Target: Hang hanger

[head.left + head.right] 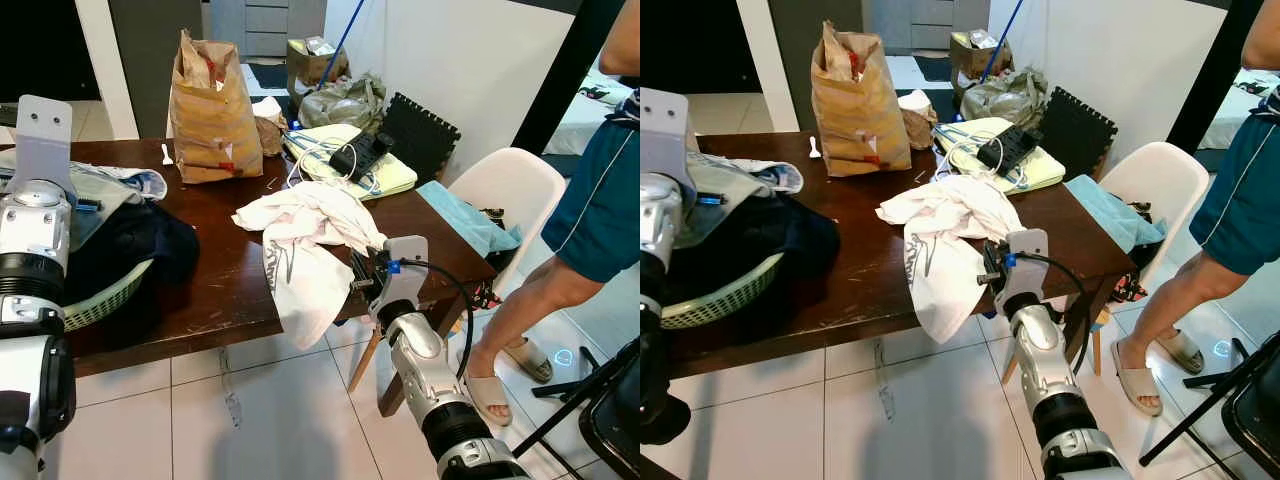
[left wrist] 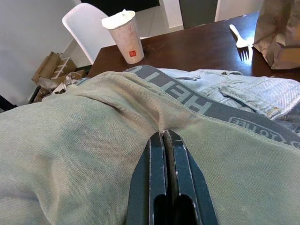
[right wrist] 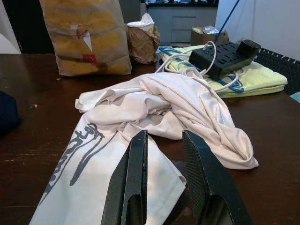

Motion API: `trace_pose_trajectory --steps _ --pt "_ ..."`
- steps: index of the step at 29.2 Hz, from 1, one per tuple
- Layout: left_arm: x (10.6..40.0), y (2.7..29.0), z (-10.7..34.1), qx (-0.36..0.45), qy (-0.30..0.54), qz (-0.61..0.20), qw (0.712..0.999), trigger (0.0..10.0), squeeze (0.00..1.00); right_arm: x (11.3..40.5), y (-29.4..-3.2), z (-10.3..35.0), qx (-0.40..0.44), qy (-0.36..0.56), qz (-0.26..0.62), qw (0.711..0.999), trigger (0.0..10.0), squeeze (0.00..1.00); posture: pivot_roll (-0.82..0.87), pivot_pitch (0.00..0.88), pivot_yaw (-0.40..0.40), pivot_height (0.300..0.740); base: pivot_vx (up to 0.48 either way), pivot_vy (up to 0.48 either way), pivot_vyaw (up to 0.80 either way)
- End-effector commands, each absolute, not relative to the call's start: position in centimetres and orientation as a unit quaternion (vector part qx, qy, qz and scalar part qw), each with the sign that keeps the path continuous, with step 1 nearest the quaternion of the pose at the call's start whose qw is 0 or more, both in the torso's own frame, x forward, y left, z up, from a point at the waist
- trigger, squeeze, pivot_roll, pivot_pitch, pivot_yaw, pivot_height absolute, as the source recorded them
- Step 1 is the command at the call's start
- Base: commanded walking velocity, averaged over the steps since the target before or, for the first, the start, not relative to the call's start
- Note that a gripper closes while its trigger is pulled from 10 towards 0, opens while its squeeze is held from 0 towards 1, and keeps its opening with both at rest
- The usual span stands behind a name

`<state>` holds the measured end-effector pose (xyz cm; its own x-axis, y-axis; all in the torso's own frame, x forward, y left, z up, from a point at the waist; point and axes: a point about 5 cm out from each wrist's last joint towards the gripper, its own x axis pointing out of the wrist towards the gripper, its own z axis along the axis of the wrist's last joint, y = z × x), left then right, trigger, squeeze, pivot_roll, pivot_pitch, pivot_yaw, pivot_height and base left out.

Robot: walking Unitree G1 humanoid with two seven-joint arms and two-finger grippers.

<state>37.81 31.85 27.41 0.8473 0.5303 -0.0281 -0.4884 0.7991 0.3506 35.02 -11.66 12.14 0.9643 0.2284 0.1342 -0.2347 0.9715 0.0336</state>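
Right gripper: the right gripper (image 3: pixel 164 180) sits at the near edge of the bench (image 1: pixel 215 285), its two black fingers (image 3: pixel 133 183) parted narrowly with nothing between them, aimed at the cloth just ahead.
White shirt: a crumpled white shirt (image 1: pixel 305 235) lies directly in front of this gripper, one printed part draped over the bench edge and hanging toward the floor; it probably has to be gathered before any hanging.
Hanger: no hanger can be made out clearly; blue loops (image 3: pixel 227 84) beyond the shirt, under a black power strip (image 3: pixel 225 54) on a yellow towel (image 3: pixel 255 77), might be one, but it is too hard to tell.
Left gripper: the left gripper (image 2: pixel 165 178) has its fingers pressed together, tips pinching grey-green cloth (image 2: pixel 70 154) in a laundry basket (image 1: pixel 105 298); it is moving.
Beyond the left gripper: jeans (image 2: pixel 248 93), a paper cup (image 2: pixel 124 35), a plastic fork (image 2: pixel 239 40).
Far side of bench: a paper bag (image 1: pixel 212 110) stands upright, well past the shirt.
Person: a person's leg (image 1: pixel 530 310) stands beside a white chair (image 1: pixel 510 190), off to the right gripper's outer side.
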Motion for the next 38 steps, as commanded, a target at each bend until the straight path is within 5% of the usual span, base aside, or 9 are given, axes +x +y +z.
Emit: trace_pose_trajectory --steps 1,10,26,27,32,33,34,35,38 --pt "37.5 32.6 27.3 0.163 0.06 0.288 0.942 0.0 0.0 35.0 -11.8 11.8 0.027 -0.053 0.112 0.992 10.0 0.0 0.09 0.039 -0.088 0.74 0.0 0.0 0.0" --pt "35.4 29.0 36.7 0.176 -0.289 0.28 0.899 0.0 0.0 35.0 -12.0 11.9 0.028 -0.057 0.105 0.992 10.0 0.0 0.09 0.03 -0.079 0.74 0.0 0.0 0.0" --pt "36.3 28.6 34.0 0.21 -0.209 0.278 0.914 0.0 0.0 35.0 -12.3 11.8 0.025 -0.057 0.101 0.993 10.0 0.0 0.08 0.019 -0.073 0.74 0.0 0.0 0.0" --pt "36.7 29.6 32.2 0.201 -0.149 0.292 0.923 10.0 0.0 35.0 -12.3 11.8 0.025 -0.057 0.102 0.993 10.0 0.0 0.08 0.013 -0.068 0.74 0.0 0.0 0.0" --pt "36.7 31.1 27.6 0.166 -0.015 0.291 0.942 10.0 0.0 35.0 -12.2 11.7 0.026 -0.056 0.103 0.993 10.0 0.0 0.08 0.008 -0.068 0.74 0.0 0.0 0.0" --pt "36.6 31.2 26.9 0.157 0.001 0.286 0.945 10.0 0.48 34.9 -12.1 11.7 0.025 -0.056 0.103 0.993 10.0 0.0 0.09 0.008 -0.07 0.74 0.0 0.0 0.0" --pt "36.6 31.2 26.9 0.157 0.001 0.286 0.945 10.0 0.48 34.9 -12.1 11.7 0.025 -0.056 0.103 0.993 10.0 0.0 0.09 0.008 -0.07 0.74 0.0 0.0 0.0" --pt "36.6 31.2 26.4 0.153 0.012 0.28 0.948 10.0 1.0 34.9 -12.1 11.7 0.025 -0.056 0.104 0.993 10.0 0.0 0.09 0.007 -0.069 0.74 0.0 0.0 0.0" --pt "36.4 31.4 26.3 0.157 0.018 0.287 0.945 10.0 1.0 34.9 -12.1 11.7 0.025 -0.056 0.104 0.993 10.0 0.0 0.09 0.004 -0.069 0.74 0.0 0.0 0.0"
